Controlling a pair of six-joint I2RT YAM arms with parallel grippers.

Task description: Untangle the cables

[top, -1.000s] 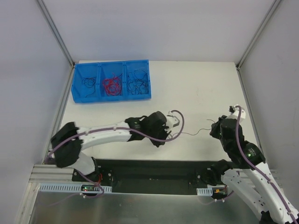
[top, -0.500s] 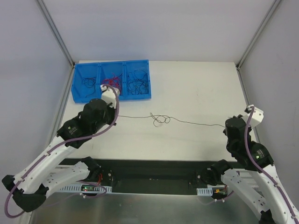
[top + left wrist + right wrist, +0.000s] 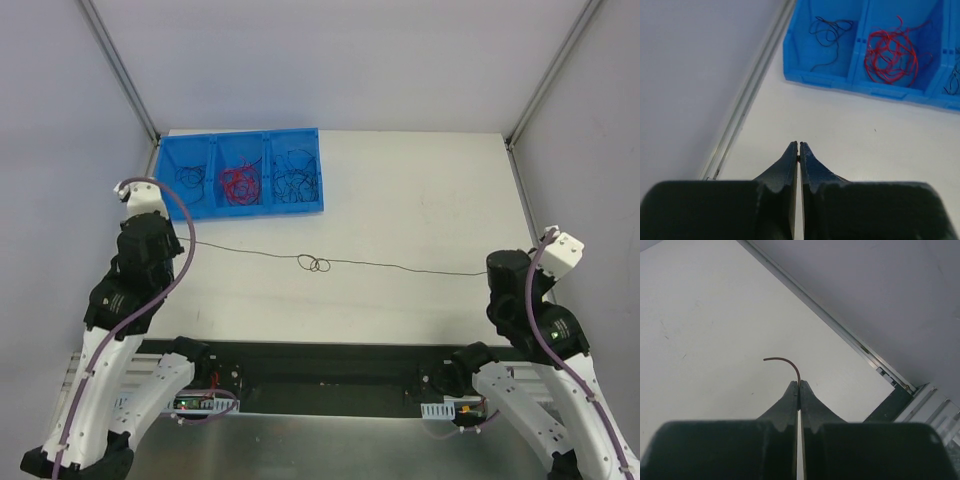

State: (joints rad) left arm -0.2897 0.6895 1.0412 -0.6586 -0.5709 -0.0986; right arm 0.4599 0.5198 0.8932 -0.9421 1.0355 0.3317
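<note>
One thin black cable [image 3: 400, 267] runs taut across the table from left to right, with a small knot of loops [image 3: 315, 263] near its middle. My left gripper [image 3: 186, 242] is shut on its left end; in the left wrist view the gripper [image 3: 799, 145] pinches a dark speck at its tips. My right gripper [image 3: 491, 272] is shut on the right end. In the right wrist view the gripper [image 3: 799, 384] shows the short cable tip [image 3: 785, 360] curling out above the fingers. More cables, red [image 3: 238, 185] and black [image 3: 296, 178], lie in a blue bin.
The blue bin [image 3: 238, 209], with three compartments, stands at the table's back left; the left wrist view also shows the bin [image 3: 860, 85]. A metal frame rail [image 3: 747, 100] borders the left table edge, another rail [image 3: 840, 325] the right. Grey walls enclose the table.
Both arms have drawn apart: the left gripper swept from the table's middle to its left edge, the right moved further right. The black cable stretched straight and its tangle shrank to small loops.
</note>
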